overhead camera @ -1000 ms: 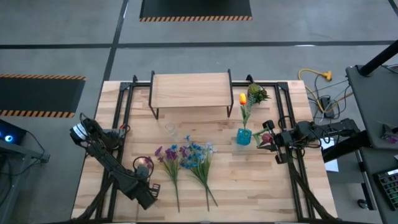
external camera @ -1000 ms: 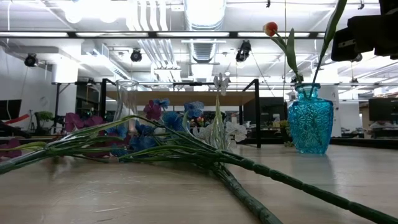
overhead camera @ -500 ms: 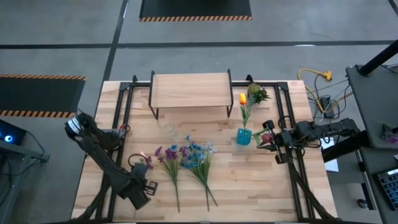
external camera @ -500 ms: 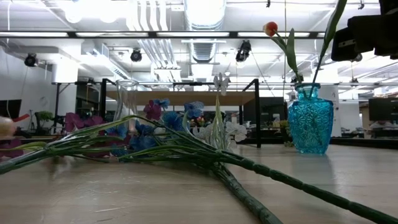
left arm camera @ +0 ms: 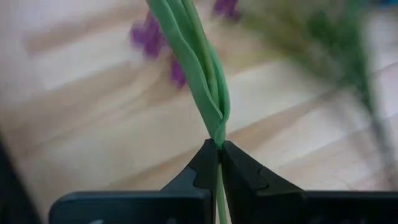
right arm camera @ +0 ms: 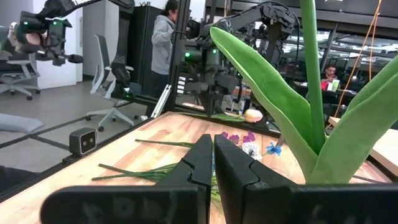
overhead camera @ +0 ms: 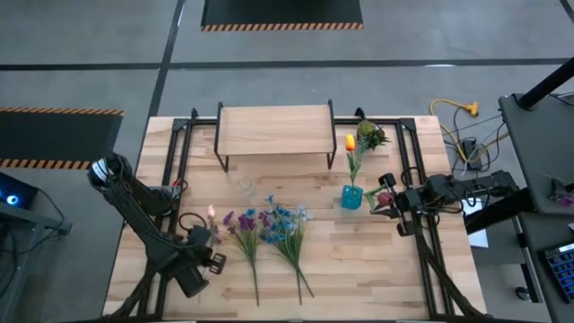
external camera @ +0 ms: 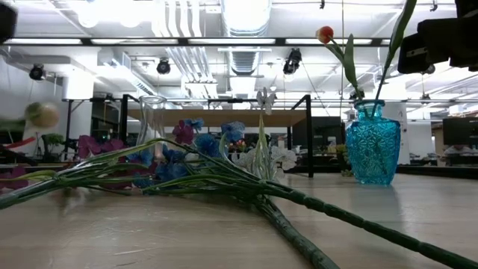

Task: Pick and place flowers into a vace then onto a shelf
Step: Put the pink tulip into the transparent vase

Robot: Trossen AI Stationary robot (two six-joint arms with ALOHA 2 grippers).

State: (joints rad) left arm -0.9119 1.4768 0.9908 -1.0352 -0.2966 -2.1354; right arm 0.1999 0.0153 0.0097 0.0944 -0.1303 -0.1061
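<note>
Left gripper [overhead camera: 203, 237] is over the near-left part of the light wooden plank table [overhead camera: 377, 269], just left of the loose flowers. In the left wrist view its fingers [left arm camera: 239, 168] are pinched tight on the long green stem [left arm camera: 199, 62] of one flower. The stem runs forward from the fingertips. That flower's pale peach bloom [overhead camera: 212, 213] sits just ahead of the gripper, clear of the tabletop in the low view [external camera: 42, 114], though blurred there.

The remaining long-stemmed flowers with purple, blue and white blooms [overhead camera: 266, 224] lie flat on the table in a loose fan, stems pointing to the near edge. From table height [external camera: 187, 161] their stems cross one another.

Right gripper [overhead camera: 387, 199] hangs just right of the turquoise cut-glass vase [overhead camera: 352, 196], above table level. Its fingers [right arm camera: 233, 165] are pressed together and I see nothing between them. A broad green leaf [right arm camera: 267, 81] and an upright stem stand just beside them. A dark red bloom [overhead camera: 384, 199] shows at that gripper from above; I cannot tell if it touches.

The turquoise vase stands upright at centre-right and holds a tall flower with an orange bloom [overhead camera: 350, 142], leaning toward the far side.

Low shelf with light wood top and black metal legs [overhead camera: 273, 130] stands at the far centre, nothing on it. A clear glass vase [overhead camera: 244, 186] stands just in front of it. A short green spiky sprig [overhead camera: 370, 135] lies beside the shelf's right end.
</note>
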